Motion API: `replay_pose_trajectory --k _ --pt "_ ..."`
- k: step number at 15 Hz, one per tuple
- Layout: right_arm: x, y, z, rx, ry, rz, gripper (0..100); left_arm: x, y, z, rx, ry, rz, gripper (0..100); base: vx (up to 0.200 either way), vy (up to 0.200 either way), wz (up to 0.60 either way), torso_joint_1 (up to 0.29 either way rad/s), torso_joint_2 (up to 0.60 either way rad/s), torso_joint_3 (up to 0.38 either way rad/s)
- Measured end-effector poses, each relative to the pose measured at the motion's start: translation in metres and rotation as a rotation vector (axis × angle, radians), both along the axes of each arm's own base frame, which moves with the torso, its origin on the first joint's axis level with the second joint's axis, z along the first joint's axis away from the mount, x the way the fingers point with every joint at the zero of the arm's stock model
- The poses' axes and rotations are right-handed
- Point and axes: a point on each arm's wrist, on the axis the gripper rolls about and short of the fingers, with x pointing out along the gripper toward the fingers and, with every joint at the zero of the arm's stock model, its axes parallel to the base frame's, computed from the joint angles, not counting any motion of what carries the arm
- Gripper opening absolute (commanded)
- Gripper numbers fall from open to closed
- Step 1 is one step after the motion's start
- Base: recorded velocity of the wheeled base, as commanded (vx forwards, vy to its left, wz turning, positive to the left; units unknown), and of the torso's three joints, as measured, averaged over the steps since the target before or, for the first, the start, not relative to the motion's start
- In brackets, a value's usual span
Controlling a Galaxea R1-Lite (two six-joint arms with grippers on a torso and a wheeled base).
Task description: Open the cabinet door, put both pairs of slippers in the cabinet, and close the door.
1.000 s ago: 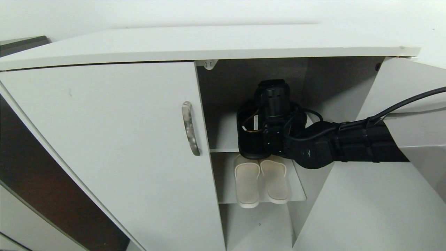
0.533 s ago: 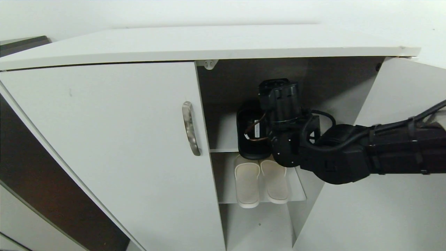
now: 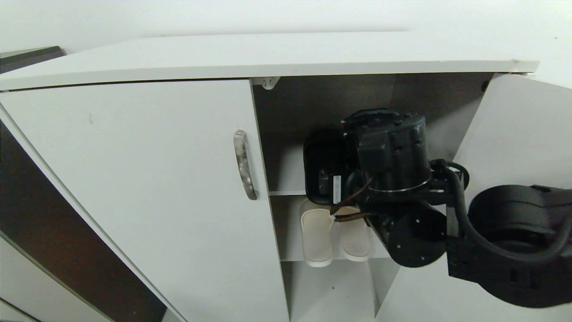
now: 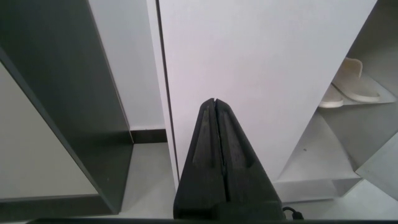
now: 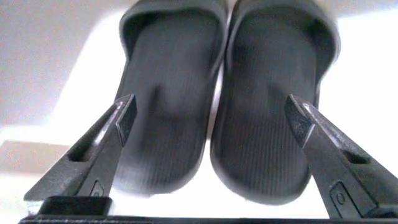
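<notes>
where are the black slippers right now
In the head view, right of the closed door, the black slippers sit on the upper shelf, directly above the white slippers.

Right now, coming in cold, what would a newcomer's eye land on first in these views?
The bulky black right arm in front of the open right side of the cabinet, its right gripper open and facing the black slippers on the upper shelf. Next, the white slippers side by side on the shelf below, and the left gripper shut, facing the closed left door.
</notes>
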Motion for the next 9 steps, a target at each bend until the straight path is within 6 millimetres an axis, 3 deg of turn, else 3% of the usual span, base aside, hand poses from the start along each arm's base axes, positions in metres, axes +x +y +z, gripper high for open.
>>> replay_pose_trajectory --k 1,2,9 --pt "-0.009 -0.003 -0.003 0.007 0.013 0.014 100 0.000 0.000 0.000 0.000 0.000 -0.001 0 0.000 0.000 0.00 0.000 0.00 0.000" --pt "-0.017 -0.006 -0.006 0.013 0.021 0.027 0 0.000 0.000 0.000 0.000 0.000 -0.001 0 0.000 0.000 0.00 0.000 0.00 0.000" --pt "-0.035 -0.013 -0.010 0.019 0.025 0.075 0 0.000 0.000 0.000 0.001 0.000 -0.001 0 0.000 0.000 0.00 0.000 0.00 0.000"
